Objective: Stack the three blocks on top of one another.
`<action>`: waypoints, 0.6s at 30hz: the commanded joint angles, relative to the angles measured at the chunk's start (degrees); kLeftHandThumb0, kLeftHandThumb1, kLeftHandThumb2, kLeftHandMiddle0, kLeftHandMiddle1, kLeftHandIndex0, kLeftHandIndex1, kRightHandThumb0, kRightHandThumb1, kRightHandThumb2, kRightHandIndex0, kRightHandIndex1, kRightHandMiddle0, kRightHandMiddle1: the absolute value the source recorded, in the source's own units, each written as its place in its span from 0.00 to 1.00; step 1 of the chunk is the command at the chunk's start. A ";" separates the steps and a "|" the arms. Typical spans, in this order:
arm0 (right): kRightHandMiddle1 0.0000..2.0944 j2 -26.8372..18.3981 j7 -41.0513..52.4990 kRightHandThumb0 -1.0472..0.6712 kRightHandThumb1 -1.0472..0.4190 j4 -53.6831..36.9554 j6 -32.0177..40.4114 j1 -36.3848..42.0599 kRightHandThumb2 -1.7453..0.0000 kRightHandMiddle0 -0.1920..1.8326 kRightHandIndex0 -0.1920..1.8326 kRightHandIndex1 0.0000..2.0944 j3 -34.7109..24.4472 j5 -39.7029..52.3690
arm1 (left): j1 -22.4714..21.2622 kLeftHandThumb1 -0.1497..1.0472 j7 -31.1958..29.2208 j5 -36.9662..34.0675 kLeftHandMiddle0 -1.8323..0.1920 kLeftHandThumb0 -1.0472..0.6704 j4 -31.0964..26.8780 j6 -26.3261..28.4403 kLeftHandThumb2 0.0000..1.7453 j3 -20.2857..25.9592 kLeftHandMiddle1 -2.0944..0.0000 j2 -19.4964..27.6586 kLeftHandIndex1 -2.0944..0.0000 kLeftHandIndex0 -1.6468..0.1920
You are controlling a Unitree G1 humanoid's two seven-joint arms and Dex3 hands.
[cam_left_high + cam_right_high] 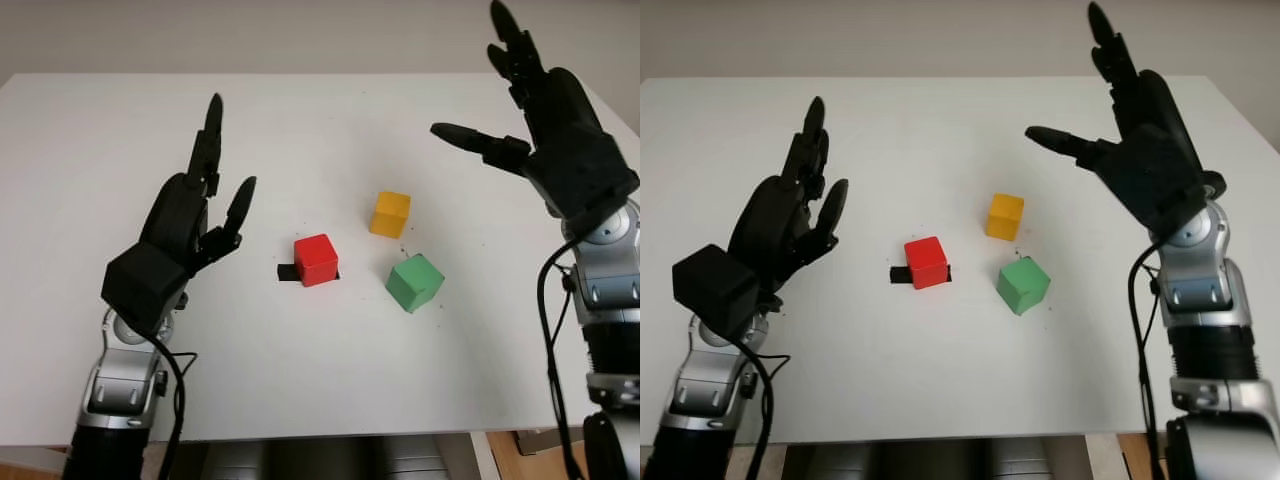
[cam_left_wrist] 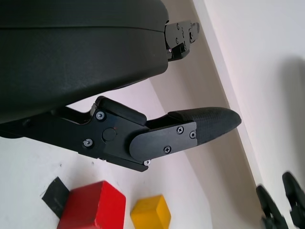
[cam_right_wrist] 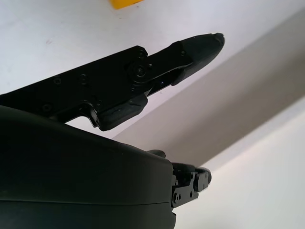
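White table (image 1: 300, 380), red block (image 1: 316, 259) in the middle on a black mark (image 1: 287, 272), yellow block (image 1: 390, 214) at its 2 o'clock, green block (image 1: 414, 282) at its 4 o'clock, none stacked, left hand (image 1: 200, 205) at 9 o'clock, wide open, holding nothing, right hand (image 1: 545, 120) at 1 o'clock, raised, wide open, holding nothing

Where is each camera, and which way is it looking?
Left eye view: on the head, looking down at the table; both arms show.
Right eye view: beside it, same scene.
Left wrist view: on the open left hand, facing the red block and yellow block.
Right wrist view: on the raised, open right hand.
Eye views share the green block.
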 commanded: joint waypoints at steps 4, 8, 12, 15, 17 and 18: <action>0.11 -2.38 4.07 0.15 0.09 5.51 -0.21 -5.99 0.97 0.26 0.23 0.19 5.43 -4.26 | -0.17 1.00 1.70 0.21 0.99 0.19 0.55 -0.56 0.38 1.00 0.98 -0.51 0.99 0.99; 0.24 -3.20 3.94 0.15 0.11 7.85 -2.79 -7.00 0.97 0.19 0.11 0.46 8.75 -8.31 | -0.62 1.00 3.13 1.37 0.97 0.20 1.63 -2.21 0.37 0.69 0.97 -0.78 0.98 0.98; 0.20 -2.55 4.11 0.14 0.12 8.42 -2.01 -7.15 0.97 0.21 0.12 0.37 10.85 -10.83 | -1.15 1.00 3.97 0.32 0.98 0.20 2.35 -2.93 0.36 1.08 0.98 -1.81 0.98 0.99; 0.14 -2.19 3.29 0.13 0.11 8.39 -1.35 -7.02 0.97 0.24 0.17 0.22 12.57 -13.54 | -1.50 1.00 4.37 0.63 0.98 0.20 2.57 -3.23 0.36 1.05 0.98 -1.84 0.98 1.00; 0.11 -1.70 2.63 0.13 0.11 8.97 -1.71 -7.04 0.97 0.26 0.19 0.17 13.20 -14.29 | -1.72 1.00 4.64 0.84 0.98 0.19 2.80 -3.70 0.36 0.99 0.98 -1.79 0.98 1.00; 0.11 -1.32 2.60 0.14 0.11 9.41 -1.78 -7.11 0.97 0.26 0.19 0.15 13.38 -14.19 | -1.80 1.00 4.73 0.84 0.98 0.19 2.85 -3.76 0.36 0.98 0.98 -1.84 0.98 1.00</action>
